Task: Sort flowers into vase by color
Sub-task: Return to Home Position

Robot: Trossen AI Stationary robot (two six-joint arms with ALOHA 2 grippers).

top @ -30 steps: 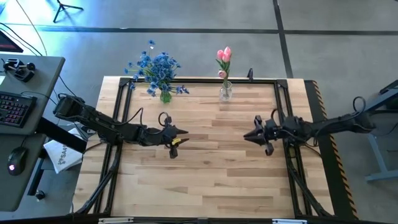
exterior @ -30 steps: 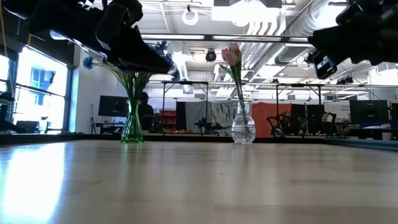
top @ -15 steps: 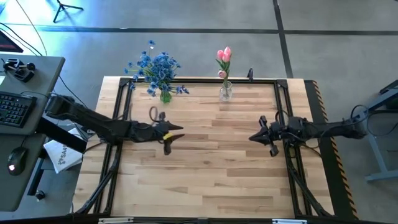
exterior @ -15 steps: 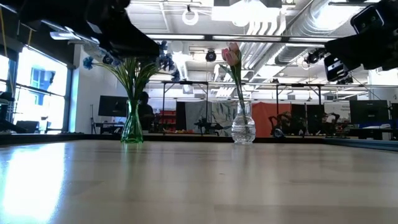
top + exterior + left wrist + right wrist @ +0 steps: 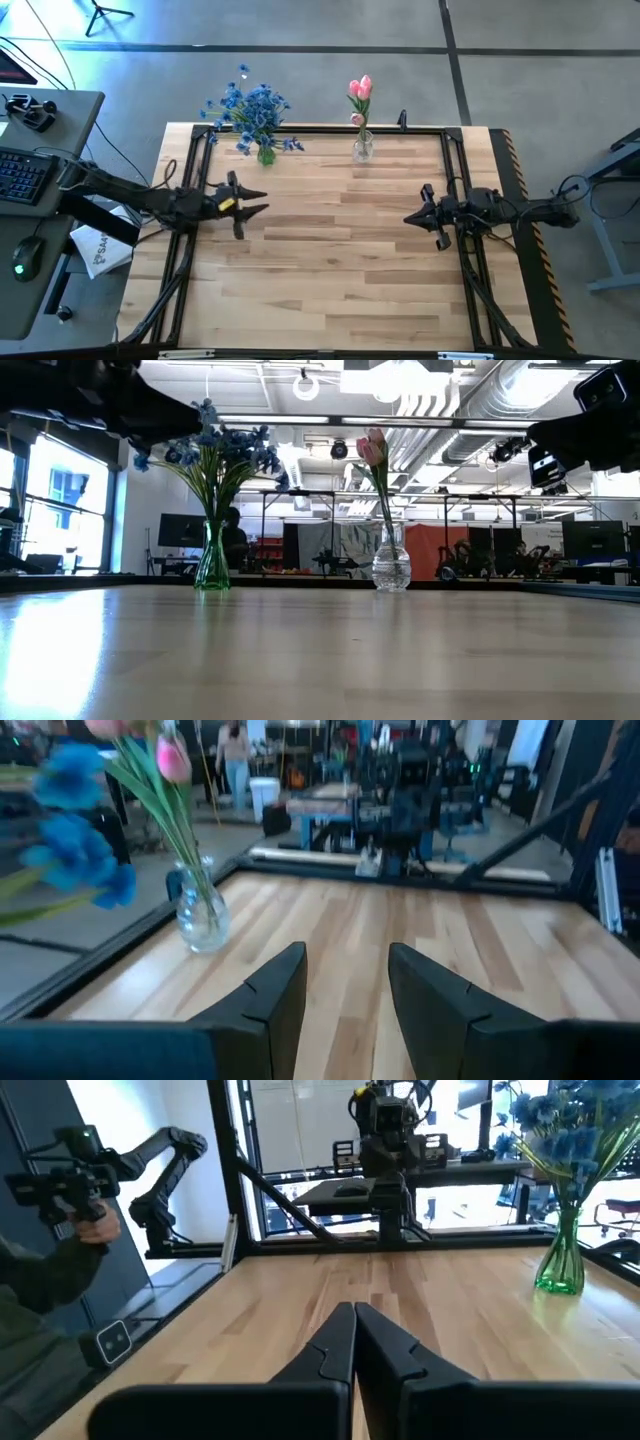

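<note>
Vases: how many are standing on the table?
2. The green vase holding blue flowers stands at the table's far edge, on the left side. The clear vase holding pink tulips stands apart from it along the same edge, near the middle. None seems hidden.

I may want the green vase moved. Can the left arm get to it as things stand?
Probably yes. The left pincer is open and empty, and nothing lies on the table between it and the green vase. Only the wide blue flowers above might be brushed.
</note>
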